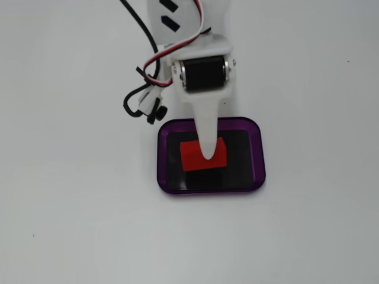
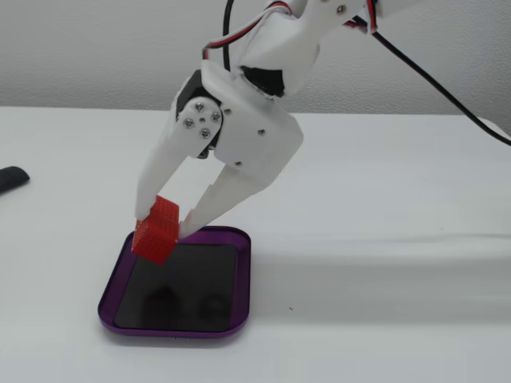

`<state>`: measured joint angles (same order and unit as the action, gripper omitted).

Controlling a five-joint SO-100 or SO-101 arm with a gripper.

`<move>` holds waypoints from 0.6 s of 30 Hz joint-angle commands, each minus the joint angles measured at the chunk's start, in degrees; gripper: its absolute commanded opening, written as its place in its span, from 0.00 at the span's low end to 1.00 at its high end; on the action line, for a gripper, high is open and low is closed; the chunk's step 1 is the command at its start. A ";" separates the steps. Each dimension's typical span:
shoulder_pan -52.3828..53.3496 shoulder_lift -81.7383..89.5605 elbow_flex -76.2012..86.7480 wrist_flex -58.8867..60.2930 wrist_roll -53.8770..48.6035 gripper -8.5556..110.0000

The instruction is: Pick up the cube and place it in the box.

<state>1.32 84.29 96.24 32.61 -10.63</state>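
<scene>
**Red cube held over the purple box**

The gripper (image 2: 165,229) was clamped on the cube (image 2: 156,230), one white finger on each side of the red block. In the side-on fixed view the cube hung tilted, one corner lowest, above the far left part of the box (image 2: 239,271), clear of the glossy black floor. Faint dark reflections of the arm showed in that floor beneath it.

In the fixed view from above, the cube (image 1: 192,156) appeared inside the outline of the box (image 1: 259,155), slightly left of the middle, with its long side running left to right. One tapered white finger (image 1: 207,133) crossed over the cube's middle and hid part of it; the other finger could not be seen from there. The black servo (image 1: 203,73) on the wrist sat just above the box's upper rim in that view, and a loop of black cable (image 1: 140,103) with red and white wires hung to its left.

The box lay flat on the white counter (image 2: 383,239). At the left edge of the side-on view a small dark object (image 2: 11,179) rested on the counter, well apart from the box; what it was could not be made out.
</scene>
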 commanded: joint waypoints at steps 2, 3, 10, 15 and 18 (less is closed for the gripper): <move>0.53 -1.49 -4.48 -0.97 0.26 0.07; 0.53 -1.85 -4.48 -0.97 0.26 0.07; 0.53 -1.67 -4.04 -0.97 0.18 0.07; 0.18 0.97 -3.78 3.25 0.09 0.11; -0.09 2.55 -3.69 6.33 0.18 0.13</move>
<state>1.67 82.62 94.57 37.09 -10.63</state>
